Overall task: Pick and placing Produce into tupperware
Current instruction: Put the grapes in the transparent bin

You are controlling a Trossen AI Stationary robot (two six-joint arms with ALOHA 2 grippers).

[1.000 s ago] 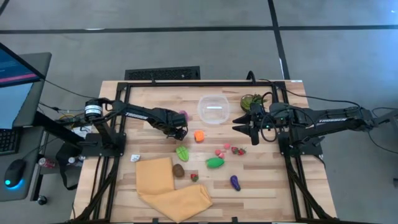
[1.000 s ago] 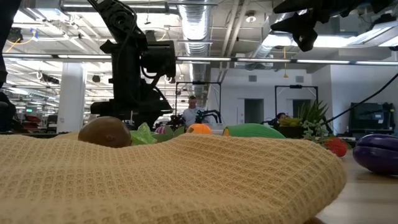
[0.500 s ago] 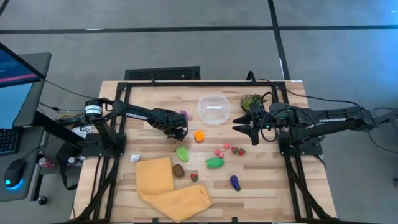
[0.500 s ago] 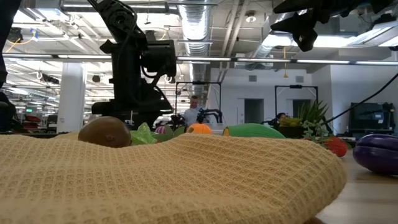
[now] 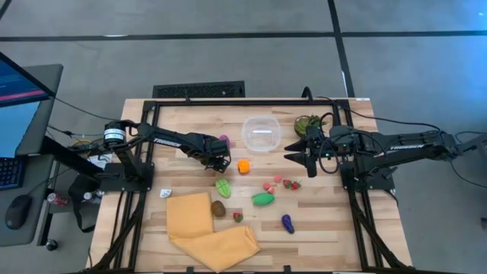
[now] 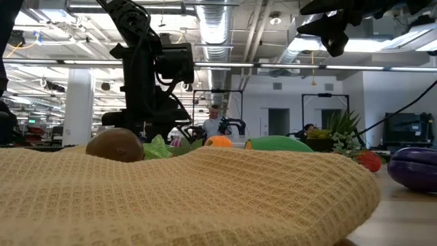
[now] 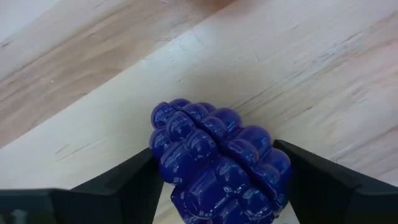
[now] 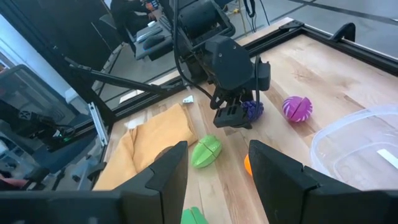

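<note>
Pale butcher-block table [image 5: 327, 228] of glued wooden strips, framed by black metal rails, seen from above. Near the centre, toward twelve o'clock, a round clear tupperware [image 5: 261, 133] with thin translucent walls, empty apart from a small white label on its floor. At nine o'clock from the tub, the left gripper [image 5: 219, 161] lowered onto the boards, jaws closed against both sides of a knobbly, glossy purple grape cluster [image 7: 219, 167] lying on the wood grain. Just at one o'clock of that gripper, a ribbed magenta ball [image 5: 224, 140]. At three o'clock of the gripper, a small orange piece [image 5: 243, 166]; at six o'clock of it, a ridged light-green piece [image 5: 223, 187]. Toward the table's middle, a smooth green oval [image 5: 263, 199], a scatter of small red pieces [image 5: 278, 183], a brown egg-shaped piece [image 5: 218, 208] touching the edge of a crumpled mustard waffle-weave cloth [image 5: 205, 232], and at five o'clock a dark purple eggplant shape [image 5: 288, 223]. At three o'clock from the tub, the right gripper [image 5: 300, 158] hovering above the boards, jaws partly spread and holding nothing. Behind it, a leafy green potted plant [image 5: 307, 122], partly hidden by the arm. From table height, the cloth filling the foreground and blocking most of the produce; a person [image 6: 214, 121] far back in the room
</note>
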